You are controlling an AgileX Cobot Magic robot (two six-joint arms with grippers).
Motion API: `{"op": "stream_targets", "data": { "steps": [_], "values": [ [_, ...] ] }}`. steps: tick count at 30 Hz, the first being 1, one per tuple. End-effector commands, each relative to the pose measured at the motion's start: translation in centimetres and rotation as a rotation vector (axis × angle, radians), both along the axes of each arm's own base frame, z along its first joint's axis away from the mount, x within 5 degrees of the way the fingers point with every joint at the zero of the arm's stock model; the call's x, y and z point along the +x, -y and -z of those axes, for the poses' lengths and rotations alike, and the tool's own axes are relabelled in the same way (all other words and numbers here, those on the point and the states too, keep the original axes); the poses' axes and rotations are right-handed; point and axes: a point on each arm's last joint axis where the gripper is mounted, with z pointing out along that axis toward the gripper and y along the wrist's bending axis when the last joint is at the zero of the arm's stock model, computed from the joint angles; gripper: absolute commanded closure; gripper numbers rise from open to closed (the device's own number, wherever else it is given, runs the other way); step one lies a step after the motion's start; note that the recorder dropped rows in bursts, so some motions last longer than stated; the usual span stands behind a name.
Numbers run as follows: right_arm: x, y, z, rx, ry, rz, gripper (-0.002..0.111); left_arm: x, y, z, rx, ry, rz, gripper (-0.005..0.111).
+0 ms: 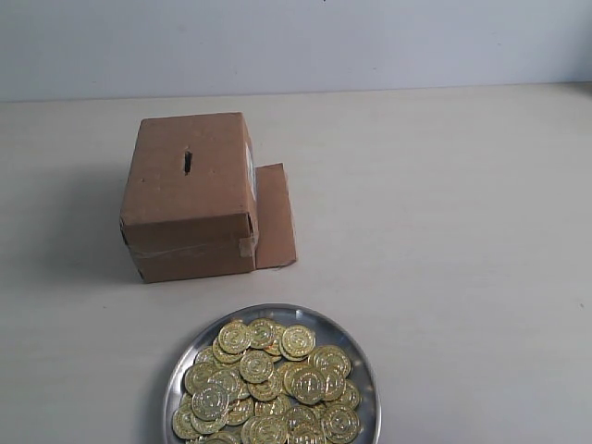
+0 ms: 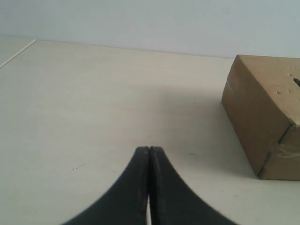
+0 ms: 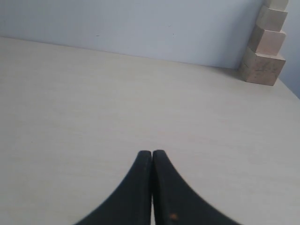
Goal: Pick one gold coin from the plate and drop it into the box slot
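Left claw (image 2: 149,149): both fingers pressed together, nothing between them, well above the bare bench (image 2: 93,117). Ahead of it and off to one side, well apart: the brown cardboard box (image 2: 262,112), one end of the box slot (image 2: 296,82) just showing at the picture's edge.

Right claw (image 3: 152,152): also closed tip to tip, empty, over open bench, with a stepped stack of pale wooden blocks (image 3: 265,47) far ahead against the wall.

In the exterior view: box (image 1: 190,199) left of centre, slot (image 1: 188,162) a short dark slit in its top, a loose flap (image 1: 275,217) lying flat along its right side. Nearer the camera, just apart from the box: the round silver plate (image 1: 347,335), heaped with gold coins (image 1: 268,388). Plate's position relative to either claw: cannot tell.

Thin white strip on the box's right face (image 1: 252,176), no writing legible; coin embossing too small to read.
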Motion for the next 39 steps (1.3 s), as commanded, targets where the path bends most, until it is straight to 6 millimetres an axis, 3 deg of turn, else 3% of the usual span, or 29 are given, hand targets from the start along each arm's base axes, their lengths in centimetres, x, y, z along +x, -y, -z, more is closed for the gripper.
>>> {"op": "stream_targets", "data": {
  "steps": [1, 39],
  "values": [
    [0.05, -0.34, -0.04, -0.007, 0.019, -0.067, 0.108, 0.0, 0.38, -0.15, 0.001, 0.015, 0.069, 0.107],
    [0.05, -0.67, -0.04, -0.007, 0.02, -0.129, 0.108, 0.0, 0.52, -0.17, 0.062, 0.019, 0.112, 0.107]
  ]
}}
